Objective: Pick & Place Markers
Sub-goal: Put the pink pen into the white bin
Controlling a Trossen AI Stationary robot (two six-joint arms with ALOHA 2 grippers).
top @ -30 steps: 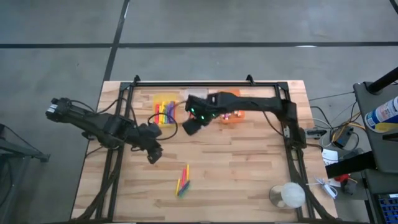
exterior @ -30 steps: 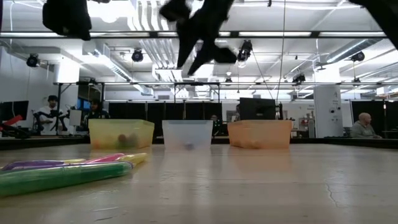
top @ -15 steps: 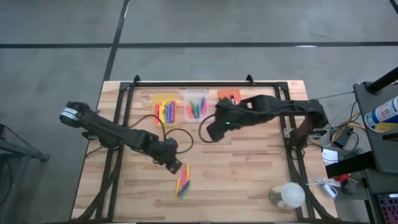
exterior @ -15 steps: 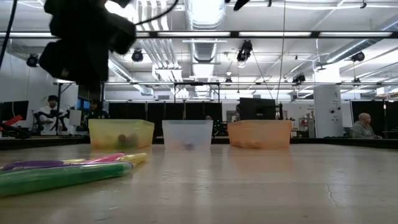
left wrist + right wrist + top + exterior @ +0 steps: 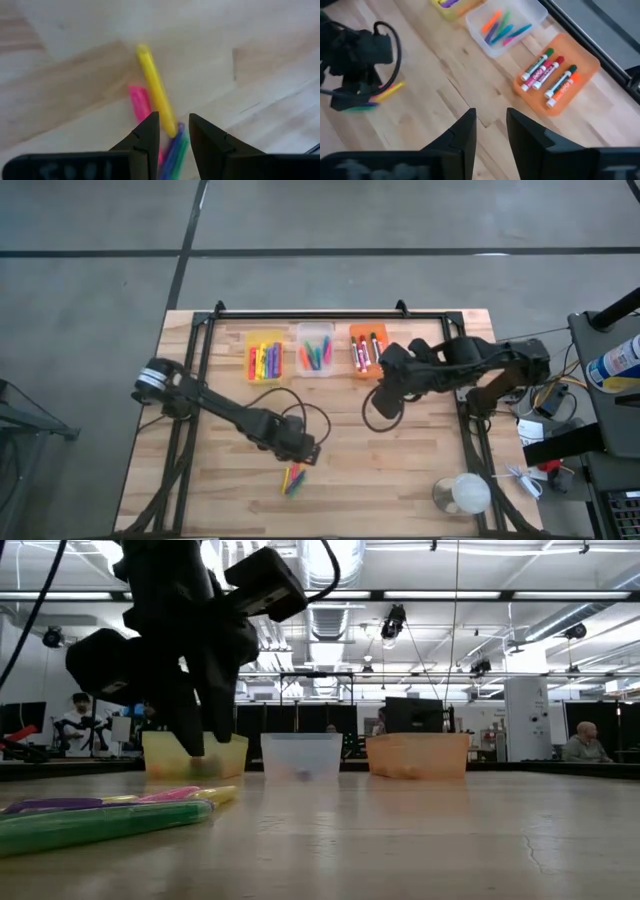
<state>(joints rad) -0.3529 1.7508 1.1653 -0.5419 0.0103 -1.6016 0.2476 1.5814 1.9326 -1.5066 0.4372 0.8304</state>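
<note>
The left gripper (image 5: 174, 131) is held over the loose markers (image 5: 156, 102), jaws narrowly parted, nothing gripped. Farther off, the right gripper (image 5: 491, 122) is raised, jaws narrowly parted and empty; beyond it, more markers are kept in bins (image 5: 313, 362).

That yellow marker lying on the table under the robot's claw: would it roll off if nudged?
Probably yes: the yellow marker looks round, smooth and thin, so a sideways nudge could roll it. The pink marker beside it may stop it. It looks stiff and light, easy for the left gripper.
</note>
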